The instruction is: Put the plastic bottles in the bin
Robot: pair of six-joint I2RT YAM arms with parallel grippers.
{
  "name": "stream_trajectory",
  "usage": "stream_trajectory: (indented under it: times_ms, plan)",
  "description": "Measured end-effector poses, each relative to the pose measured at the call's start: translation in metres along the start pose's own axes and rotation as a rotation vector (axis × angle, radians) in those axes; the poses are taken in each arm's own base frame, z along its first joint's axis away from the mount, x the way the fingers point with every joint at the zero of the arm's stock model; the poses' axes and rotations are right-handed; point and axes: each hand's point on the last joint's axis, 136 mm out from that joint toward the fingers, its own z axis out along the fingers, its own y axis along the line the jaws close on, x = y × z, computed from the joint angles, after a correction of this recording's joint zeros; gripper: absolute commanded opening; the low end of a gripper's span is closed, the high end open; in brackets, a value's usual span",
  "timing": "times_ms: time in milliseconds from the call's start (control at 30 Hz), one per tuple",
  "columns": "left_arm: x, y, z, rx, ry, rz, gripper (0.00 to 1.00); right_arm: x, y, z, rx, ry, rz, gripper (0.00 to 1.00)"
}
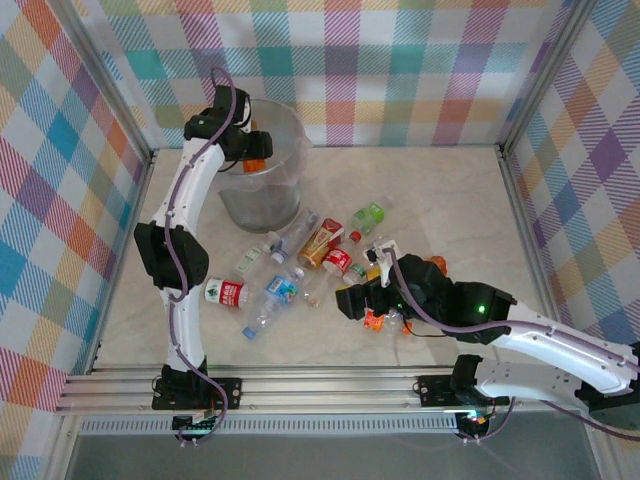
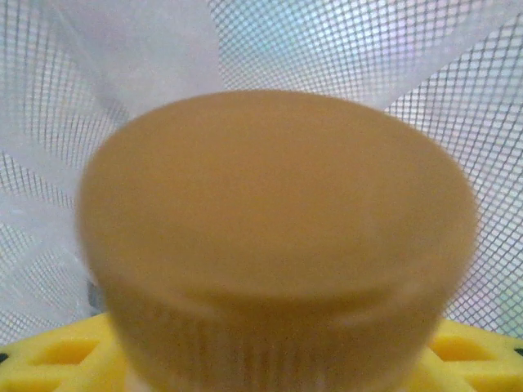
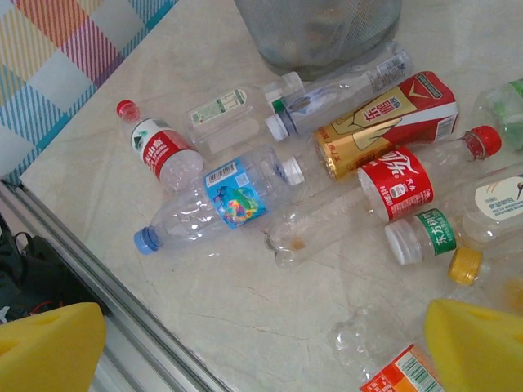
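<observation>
Top external: plastic bottles (image 1: 322,243) cluster just beside bin (image 1: 262,205).

Robotics lab cell: aluminium-profile frame (image 1: 330,388) around a marble-look tabletop (image 1: 450,195), checked fabric walls (image 1: 400,70) (pastel plaid), left arm (image 1: 188,195) and right arm (image 1: 560,345) bolted along its near side.

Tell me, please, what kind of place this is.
Probably a robot test cell, not a home: plaid cloth walls on an aluminium frame, with a left arm and a right arm bolted at the near edge of a table strewn with plastic bottles.
</observation>
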Motion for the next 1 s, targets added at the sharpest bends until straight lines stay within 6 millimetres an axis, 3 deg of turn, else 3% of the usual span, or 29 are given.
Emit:
stream_trajectory:
  times_ms: [300, 533, 733, 900, 1000]
  plan:
    - [0.001, 0.002, 0.000, -0.003, 0.004, -0.021, 0.82, -0.007, -0.005, -0.017, -0.011, -0.051, 0.047, 1.00]
    - [0.003, 0.001, -0.007, 0.007, 0.004, -0.033, 0.87, 0.004, -0.017, -0.022, 0.023, -0.034, 0.073, 1.00]
    - [-0.009, -0.012, -0.053, 0.082, -0.063, -0.051, 1.00, 0.014, -0.025, -0.022, 0.056, 0.007, 0.077, 1.00]
    - [-0.022, -0.030, -0.114, 0.191, -0.152, -0.054, 1.00, 0.023, -0.030, -0.023, 0.079, 0.042, 0.067, 1.00]
    - [-0.020, -0.042, -0.145, 0.274, -0.183, -0.057, 1.00, 0.028, -0.033, -0.022, 0.090, 0.059, 0.068, 1.00]
